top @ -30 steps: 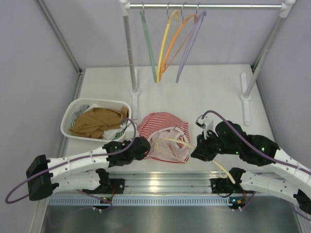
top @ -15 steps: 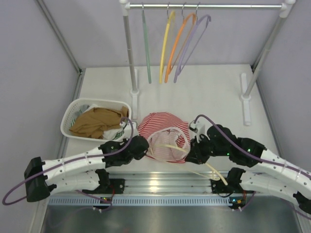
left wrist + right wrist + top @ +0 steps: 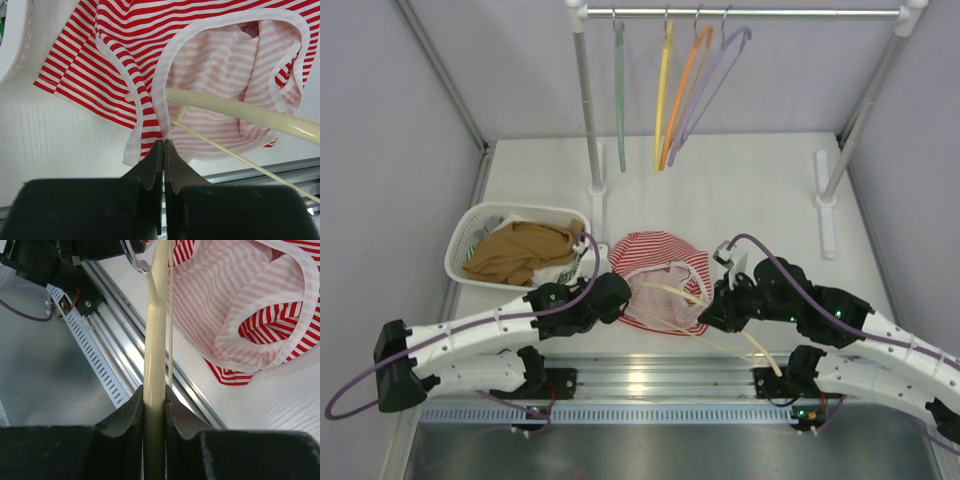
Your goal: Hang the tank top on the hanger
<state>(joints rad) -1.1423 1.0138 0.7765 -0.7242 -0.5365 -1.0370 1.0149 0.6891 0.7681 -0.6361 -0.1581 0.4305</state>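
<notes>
Now the left pincer (image 3: pixel 163 142) is pinching the tank top (image 3: pixel 210 60) by its white trim (image 3: pixel 159 107), jaws fully closed, while the right pincer (image 3: pixel 154 390) is clamping the hanger (image 3: pixel 159 315). The garment is lying on the tabletop (image 3: pixel 750 190) between both arms. Threading well is probably calling for keeping that trim taut and lifted while feeding the hanger arm through slowly.
</notes>
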